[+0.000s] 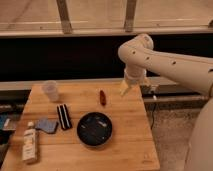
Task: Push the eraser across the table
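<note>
The eraser (63,116), a small black block with white lengthwise stripes, lies on the light wooden table (125,145) left of centre, just left of the dark bowl. My gripper (124,88) hangs from the white arm above the table's far right edge. It is well to the right of the eraser and apart from it.
A dark bowl (94,129) sits in the middle of the table. A small red object (102,97) lies behind it. A clear plastic cup (50,90) stands at the far left. A blue-grey pad (46,125) and a white bottle (30,143) lie at the front left.
</note>
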